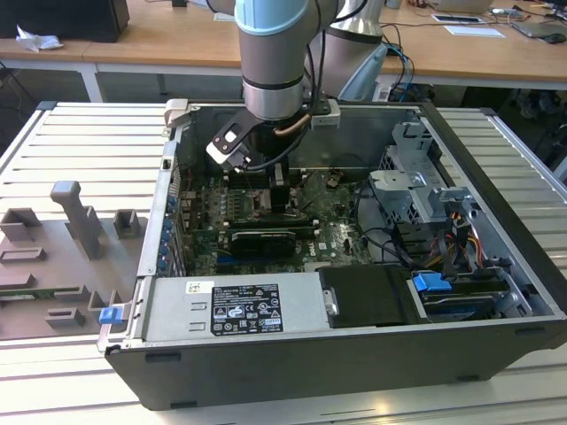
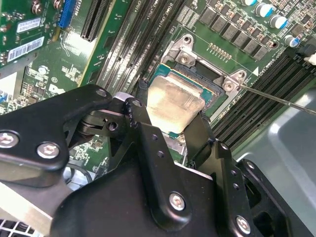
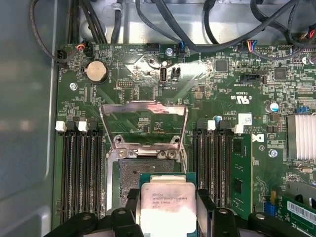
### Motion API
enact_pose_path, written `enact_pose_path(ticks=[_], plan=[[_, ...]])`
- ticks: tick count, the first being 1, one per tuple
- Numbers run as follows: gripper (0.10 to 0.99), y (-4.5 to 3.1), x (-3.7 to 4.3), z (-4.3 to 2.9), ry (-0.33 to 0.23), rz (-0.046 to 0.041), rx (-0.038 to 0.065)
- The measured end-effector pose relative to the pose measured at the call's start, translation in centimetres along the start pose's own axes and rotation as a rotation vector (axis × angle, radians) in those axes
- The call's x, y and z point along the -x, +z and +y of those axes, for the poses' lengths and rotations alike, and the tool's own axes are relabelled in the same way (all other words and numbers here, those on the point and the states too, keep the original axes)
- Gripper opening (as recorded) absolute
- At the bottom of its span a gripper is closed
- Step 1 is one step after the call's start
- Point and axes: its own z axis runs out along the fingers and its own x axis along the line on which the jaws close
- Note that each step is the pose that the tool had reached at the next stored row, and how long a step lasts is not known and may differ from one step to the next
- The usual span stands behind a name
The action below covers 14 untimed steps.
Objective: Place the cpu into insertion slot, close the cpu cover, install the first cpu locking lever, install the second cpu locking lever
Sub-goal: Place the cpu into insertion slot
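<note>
In both wrist views my gripper (image 3: 168,210) is shut on the cpu (image 3: 167,200), a flat silvery-beige square chip with a black finger on each side. The chip (image 2: 173,103) hangs over the near part of the insertion slot (image 3: 129,180), a dark square socket on the green motherboard. Whether it touches the socket I cannot tell. The cpu cover (image 3: 143,104), a thin silver frame, stands flipped open behind the slot. A thin metal lever rod (image 2: 276,98) sticks out beside the socket (image 2: 210,74). In the exterior view the gripper (image 1: 279,190) reaches down into the open computer case.
Long black memory slots (image 3: 81,173) flank the socket on both sides. A black expansion card (image 1: 261,239), a power supply (image 1: 239,305), a drive cage (image 1: 416,195) and loose cables (image 3: 163,24) crowd the case. Grey fixtures (image 1: 80,217) stand on the table at the exterior view's left.
</note>
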Motion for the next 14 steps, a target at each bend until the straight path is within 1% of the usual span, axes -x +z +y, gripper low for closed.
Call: enact_pose_path(ticks=[5, 6, 7, 8, 14], plan=[[0.537, 0.30, -0.54, -0.03, 0.001, 0.0001, 0.000], [0.537, 0.79, -1.01, -0.06, 0.012, -0.0009, 0.000], [0.537, 1.22, -1.40, 0.07, 0.012, -0.0008, 0.000], [0.537, 1.78, -1.47, 0.13, 0.012, -0.0008, 0.000], [0.537, 2.22, -1.50, 0.24, 0.014, -0.0010, 0.000]])
